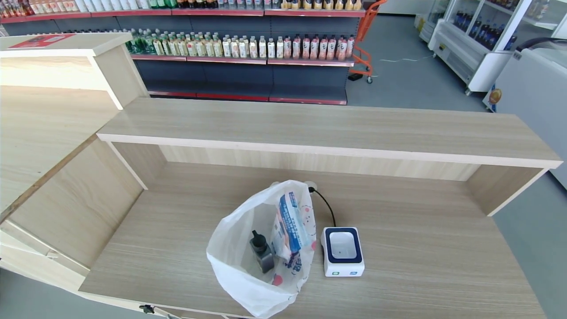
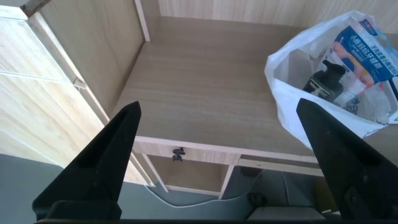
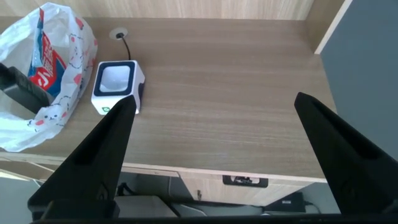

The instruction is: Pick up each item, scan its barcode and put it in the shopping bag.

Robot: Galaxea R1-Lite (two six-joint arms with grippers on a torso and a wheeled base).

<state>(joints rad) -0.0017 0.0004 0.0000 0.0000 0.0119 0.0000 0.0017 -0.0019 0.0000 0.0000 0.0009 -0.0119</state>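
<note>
Left fingers [image 2: 115,158] and right fingers [image 3: 99,162] are spread apart and empty, above the counter [image 1: 421,248] edge.
The bag [image 1: 241,270], with a bottle [image 1: 261,253] and a packet [image 1: 290,223] inside, stands between the two pairs. The scanner [image 1: 342,250] is just beside it, on the right fingers' side.

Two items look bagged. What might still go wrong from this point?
1. The shopping bag is limp and sits at the front edge of the desk; a nudge might slump it over.
2. The tall packet leans on the bag wall nearest the scanner and may tip that side down.
3. The left tool and right tool are open, off the bag, so nothing steadies it.
</note>
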